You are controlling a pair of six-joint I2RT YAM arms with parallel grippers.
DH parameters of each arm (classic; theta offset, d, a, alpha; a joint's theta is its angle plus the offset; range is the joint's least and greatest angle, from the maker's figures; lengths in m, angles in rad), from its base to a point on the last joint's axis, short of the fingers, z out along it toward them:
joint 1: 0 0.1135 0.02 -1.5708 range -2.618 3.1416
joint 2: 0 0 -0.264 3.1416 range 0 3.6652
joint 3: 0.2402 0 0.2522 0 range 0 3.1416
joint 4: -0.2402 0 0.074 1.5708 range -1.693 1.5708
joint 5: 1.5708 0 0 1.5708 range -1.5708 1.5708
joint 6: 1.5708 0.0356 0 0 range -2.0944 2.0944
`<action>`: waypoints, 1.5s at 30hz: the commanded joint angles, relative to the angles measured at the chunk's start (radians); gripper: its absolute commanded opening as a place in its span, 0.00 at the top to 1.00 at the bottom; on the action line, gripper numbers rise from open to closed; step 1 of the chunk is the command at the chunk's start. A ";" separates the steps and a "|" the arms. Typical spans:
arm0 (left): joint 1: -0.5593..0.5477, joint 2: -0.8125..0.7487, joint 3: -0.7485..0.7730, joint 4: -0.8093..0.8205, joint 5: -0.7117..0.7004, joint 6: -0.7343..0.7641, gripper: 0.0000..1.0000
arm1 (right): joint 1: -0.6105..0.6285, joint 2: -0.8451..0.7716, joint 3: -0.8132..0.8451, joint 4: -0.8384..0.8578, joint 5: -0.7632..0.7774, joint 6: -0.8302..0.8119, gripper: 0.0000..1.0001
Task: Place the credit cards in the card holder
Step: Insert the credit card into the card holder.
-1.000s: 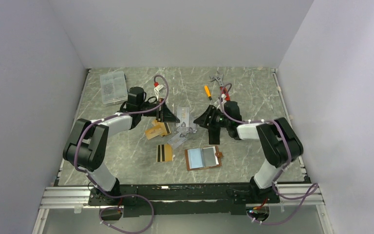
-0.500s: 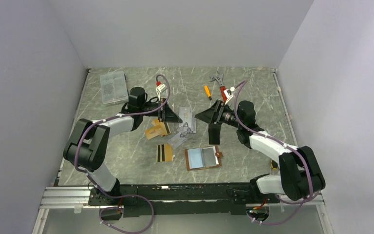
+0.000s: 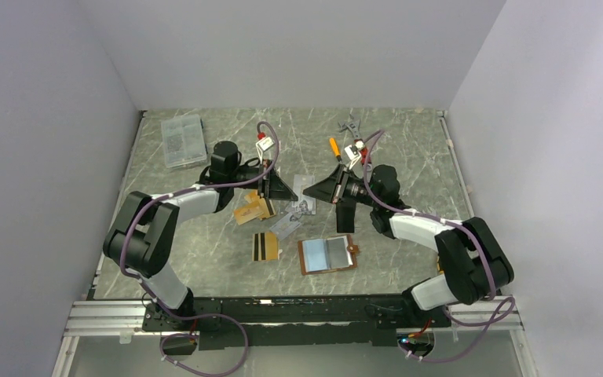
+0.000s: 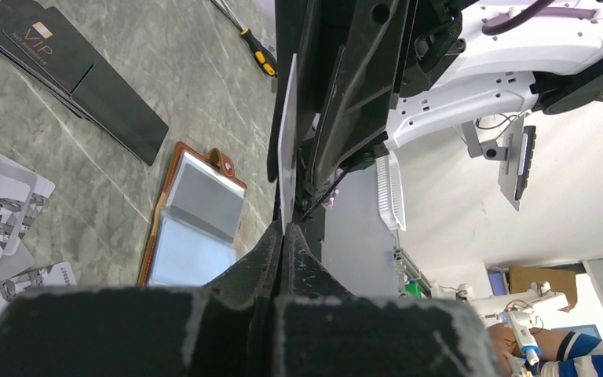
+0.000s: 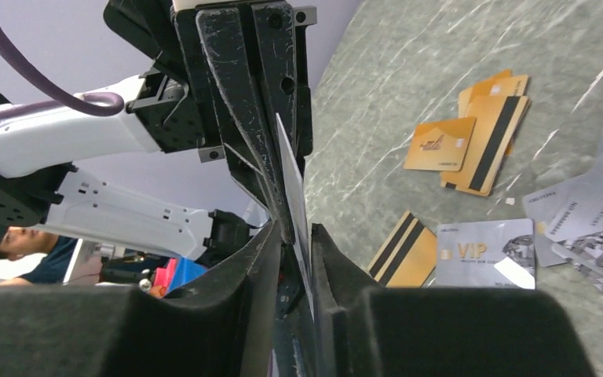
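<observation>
The left hand (image 4: 283, 239) pinches an edge-on card (image 4: 286, 141); whether the right hand (image 5: 293, 236) around it grips is unclear.

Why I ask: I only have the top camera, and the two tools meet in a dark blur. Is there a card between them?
Observer: Yes. In the left wrist view the left tool is shut on a pale card, which stands upright and is seen edge-on.
Operator: And the other arm?
Observer: In the right wrist view the right tool has a finger on each side of that same card. I cannot tell whether they pinch it.
Operator: Is the destination ready?
Observer: The left wrist view shows the card holder lying open on the table below the tools. Its clear sleeves face up and look empty.
</observation>
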 commanded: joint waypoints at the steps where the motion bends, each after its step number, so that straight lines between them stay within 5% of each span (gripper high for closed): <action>1: -0.009 -0.045 -0.001 0.017 0.018 0.018 1.00 | 0.021 0.027 0.030 0.162 -0.025 0.078 0.83; 3: -0.012 -0.049 0.004 -0.012 0.012 0.039 0.98 | 0.021 0.031 0.014 0.193 -0.031 0.107 0.99; 6: -0.017 -0.063 0.019 -0.140 -0.019 0.142 0.67 | 0.013 -0.021 -0.029 0.112 -0.027 0.085 1.00; 10: -0.050 -0.082 0.057 -0.415 -0.075 0.432 0.51 | 0.007 -0.195 -0.107 -0.256 0.041 -0.079 1.00; 14: -0.148 -0.096 0.117 -0.736 -0.194 0.813 0.52 | 0.007 -0.351 -0.214 -0.511 0.109 -0.167 1.00; 20: -0.335 -0.068 0.151 -0.954 -0.413 1.212 0.56 | -0.006 -0.494 -0.330 -0.671 0.182 -0.200 1.00; 30: -0.488 -0.036 0.109 -0.937 -0.647 1.362 0.63 | -0.032 -0.419 -0.333 -0.654 0.216 -0.255 1.00; 45: -0.600 0.024 0.119 -0.950 -0.766 1.473 0.68 | -0.034 -0.418 -0.392 -0.551 0.264 -0.265 1.00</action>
